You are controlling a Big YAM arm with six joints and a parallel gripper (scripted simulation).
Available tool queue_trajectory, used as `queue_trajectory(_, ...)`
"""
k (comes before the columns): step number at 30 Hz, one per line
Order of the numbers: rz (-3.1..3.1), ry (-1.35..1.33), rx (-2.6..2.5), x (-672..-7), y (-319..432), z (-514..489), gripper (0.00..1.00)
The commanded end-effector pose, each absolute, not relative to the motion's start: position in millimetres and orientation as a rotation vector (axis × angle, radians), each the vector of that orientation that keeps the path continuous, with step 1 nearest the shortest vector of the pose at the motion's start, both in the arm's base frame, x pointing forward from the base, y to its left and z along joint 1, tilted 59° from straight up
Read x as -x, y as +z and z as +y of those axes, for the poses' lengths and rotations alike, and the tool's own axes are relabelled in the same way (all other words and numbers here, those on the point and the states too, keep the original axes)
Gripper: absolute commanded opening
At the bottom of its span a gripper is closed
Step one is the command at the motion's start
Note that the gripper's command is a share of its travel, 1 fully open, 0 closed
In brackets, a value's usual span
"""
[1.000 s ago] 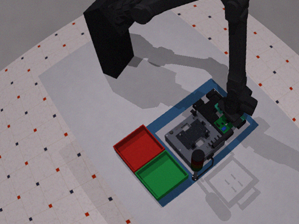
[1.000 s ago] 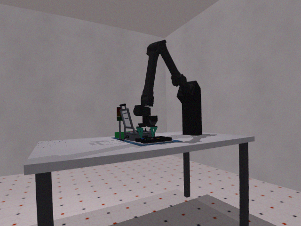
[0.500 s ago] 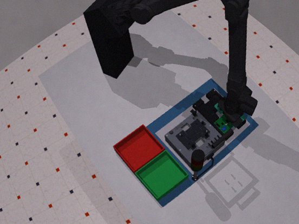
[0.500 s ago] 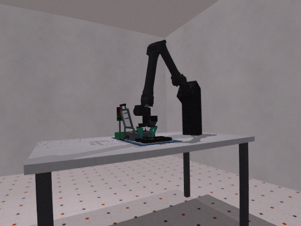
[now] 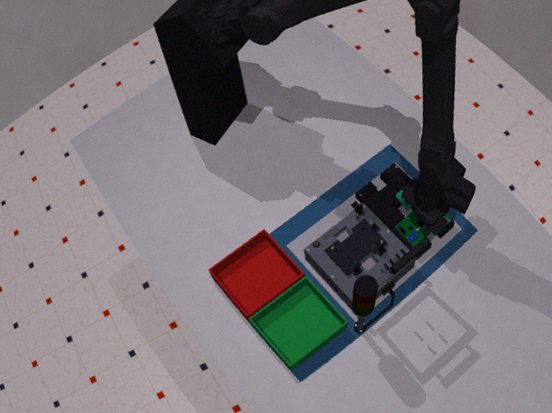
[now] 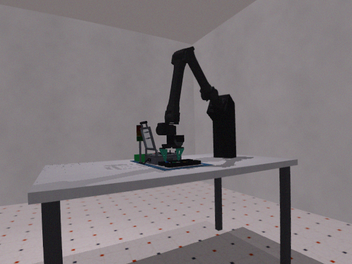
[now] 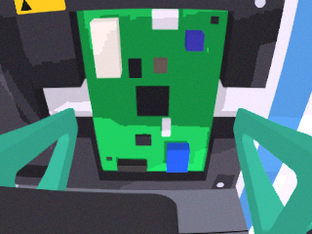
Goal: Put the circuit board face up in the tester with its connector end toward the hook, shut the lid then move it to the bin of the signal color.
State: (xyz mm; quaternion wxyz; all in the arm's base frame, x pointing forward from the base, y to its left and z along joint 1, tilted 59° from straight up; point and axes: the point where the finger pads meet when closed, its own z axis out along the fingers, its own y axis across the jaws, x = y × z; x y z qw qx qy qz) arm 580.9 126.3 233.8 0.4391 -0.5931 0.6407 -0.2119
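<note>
Your gripper (image 7: 156, 156) hangs spread wide and empty over the circuit board (image 7: 152, 85), its 2 fingers flanking it. The board lies face up in the tray (image 7: 39, 58), long axis running away from the wrist camera, its white connector (image 7: 166, 19) apparently at the far end.
</note>
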Motion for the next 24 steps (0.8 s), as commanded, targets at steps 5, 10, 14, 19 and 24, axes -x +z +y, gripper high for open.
queue_trajectory(5,1.555,-0.529,1.454,-579.2,259.6,136.9,0.92)
queue_trajectory(10,1.555,-0.529,1.454,-579.1,259.5,136.9,0.92)
queue_trajectory(14,1.555,-0.53,1.453,-578.6,258.4,136.8,0.92)
queue_trajectory(19,1.554,-0.53,1.453,-577.8,256.8,136.6,0.92)
queue_trajectory(24,1.554,-0.53,1.452,-577.1,255.2,136.5,0.92)
